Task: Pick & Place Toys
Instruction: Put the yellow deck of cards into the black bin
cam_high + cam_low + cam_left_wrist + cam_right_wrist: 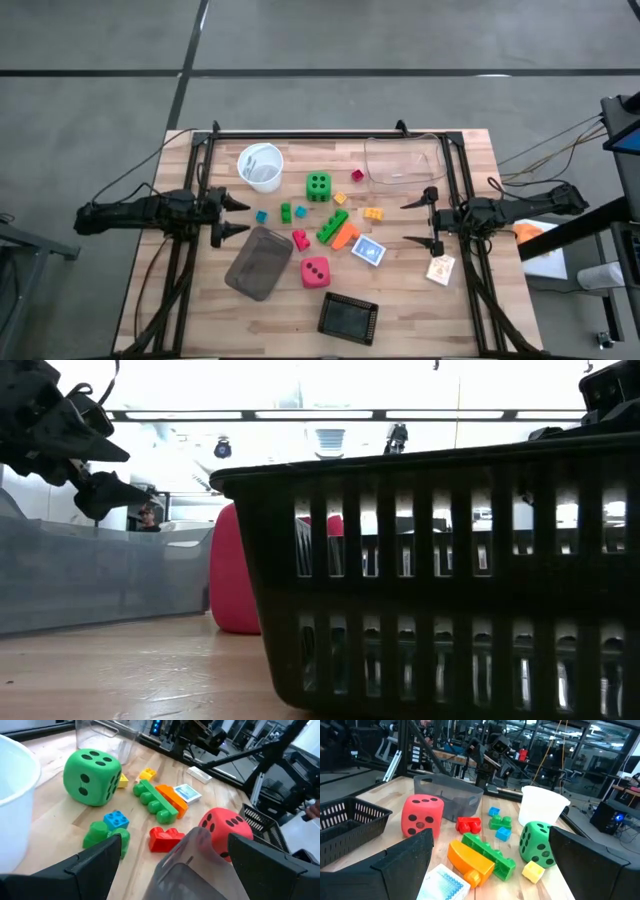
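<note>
The toys lie loose on the table's middle. There is a green die (318,186) (92,776), a pink-red die (315,271) (422,815), a long green brick (332,226) beside an orange brick (345,237), a red brick (300,240), yellow bricks (372,213), and small blue and green bricks (286,211). My left gripper (238,217) (175,865) hovers open at the left edge of the toys, pointing toward them. My right gripper (407,222) (492,865) hovers open at their right edge, facing the left one. Neither has anything between its fingers.
A grey tray (260,262) lies near the left gripper, and a black basket (348,318) sits at the near edge. A white cup (260,166) and a clear box (405,160) stand at the back. A blue card pack (368,251) and a card (440,268) lie near the right gripper.
</note>
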Tool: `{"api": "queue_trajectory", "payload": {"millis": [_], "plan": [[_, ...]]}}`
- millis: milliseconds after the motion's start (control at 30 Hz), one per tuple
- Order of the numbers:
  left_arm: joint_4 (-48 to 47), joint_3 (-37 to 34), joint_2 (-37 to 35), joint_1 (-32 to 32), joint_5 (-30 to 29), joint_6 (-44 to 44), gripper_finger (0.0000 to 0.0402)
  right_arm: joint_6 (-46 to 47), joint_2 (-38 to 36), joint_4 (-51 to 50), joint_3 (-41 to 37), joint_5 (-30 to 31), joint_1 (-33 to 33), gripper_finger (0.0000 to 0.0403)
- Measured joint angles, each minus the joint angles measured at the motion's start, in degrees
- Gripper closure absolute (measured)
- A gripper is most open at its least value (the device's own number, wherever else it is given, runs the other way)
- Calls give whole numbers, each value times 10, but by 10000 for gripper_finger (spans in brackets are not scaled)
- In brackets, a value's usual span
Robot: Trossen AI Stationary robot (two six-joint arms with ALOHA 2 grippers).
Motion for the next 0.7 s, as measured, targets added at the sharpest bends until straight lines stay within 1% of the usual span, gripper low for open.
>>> {"api": "queue_trajectory", "payload": {"millis": [100, 233, 533, 700], "plan": [[5, 0, 0, 0, -1, -17, 39, 0, 0, 21, 0, -1, 0, 12], [8, 0, 0, 0, 12, -14, 39, 1, 0, 70, 0, -3, 0, 12], [45, 0, 0, 0, 11, 76, 39, 39, 0, 166, 0, -54, 0, 12], [47, 0, 0, 0, 8, 83, 39, 92, 0, 210, 0, -55, 0, 12]]}}
